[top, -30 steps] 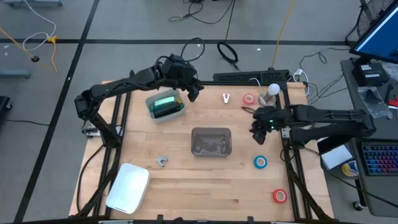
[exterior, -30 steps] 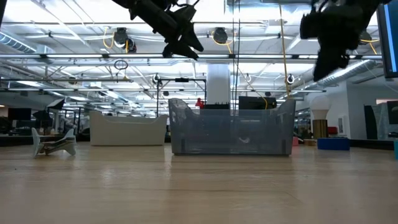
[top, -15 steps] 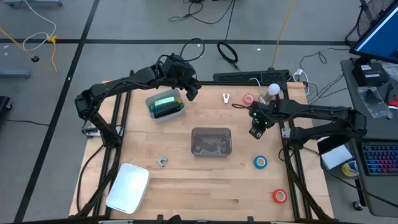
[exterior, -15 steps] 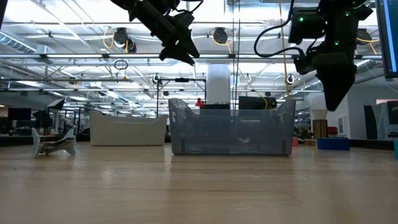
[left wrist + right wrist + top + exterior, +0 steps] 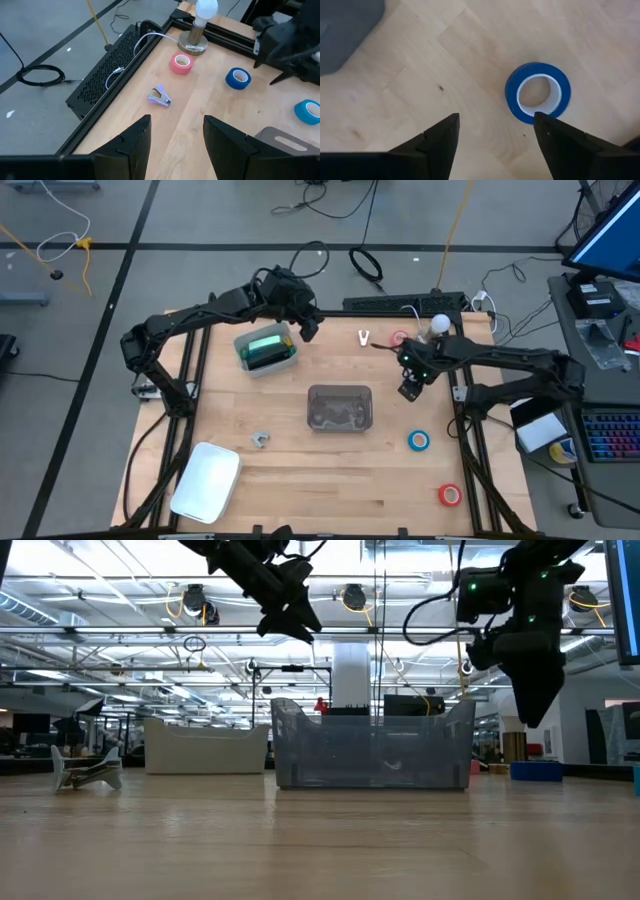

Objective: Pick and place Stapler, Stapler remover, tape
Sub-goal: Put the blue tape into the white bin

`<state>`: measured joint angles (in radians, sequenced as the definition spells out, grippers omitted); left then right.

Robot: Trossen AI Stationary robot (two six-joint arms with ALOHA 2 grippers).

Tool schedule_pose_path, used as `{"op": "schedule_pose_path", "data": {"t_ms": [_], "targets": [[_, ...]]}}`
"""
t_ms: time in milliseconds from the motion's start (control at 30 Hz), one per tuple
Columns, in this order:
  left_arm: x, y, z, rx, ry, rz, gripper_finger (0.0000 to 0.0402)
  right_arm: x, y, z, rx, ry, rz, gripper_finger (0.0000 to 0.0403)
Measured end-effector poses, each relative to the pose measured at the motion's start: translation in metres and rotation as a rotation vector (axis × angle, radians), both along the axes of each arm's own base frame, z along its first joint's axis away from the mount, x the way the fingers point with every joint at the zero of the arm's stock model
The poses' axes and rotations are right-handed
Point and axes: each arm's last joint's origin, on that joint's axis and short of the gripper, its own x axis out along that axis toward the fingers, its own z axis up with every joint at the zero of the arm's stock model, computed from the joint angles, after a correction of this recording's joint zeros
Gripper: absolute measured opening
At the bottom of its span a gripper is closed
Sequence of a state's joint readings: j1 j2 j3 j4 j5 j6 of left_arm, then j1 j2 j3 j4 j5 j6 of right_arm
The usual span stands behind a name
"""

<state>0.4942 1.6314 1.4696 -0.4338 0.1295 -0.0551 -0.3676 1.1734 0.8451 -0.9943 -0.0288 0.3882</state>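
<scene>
We see a dark blue tape roll flat on the table, now just under the right gripper, which has swung toward the far edge, jaws wide and empty. A grasp looks close. The left gripper hovers part open near the stapler remover; the grey bin sits clear.
</scene>
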Motion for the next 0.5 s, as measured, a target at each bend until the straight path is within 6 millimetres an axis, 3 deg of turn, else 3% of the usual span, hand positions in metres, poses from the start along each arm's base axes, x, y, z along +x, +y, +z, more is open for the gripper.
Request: {"op": "schedule_pose_path", "data": {"t_ms": [500], "targets": [[0.001, 0.001, 0.002, 0.009, -0.017, 0.002, 0.0179, 0.021, -0.010, -0.050, 0.019, 0.238, -0.059, 0.0227]]}}
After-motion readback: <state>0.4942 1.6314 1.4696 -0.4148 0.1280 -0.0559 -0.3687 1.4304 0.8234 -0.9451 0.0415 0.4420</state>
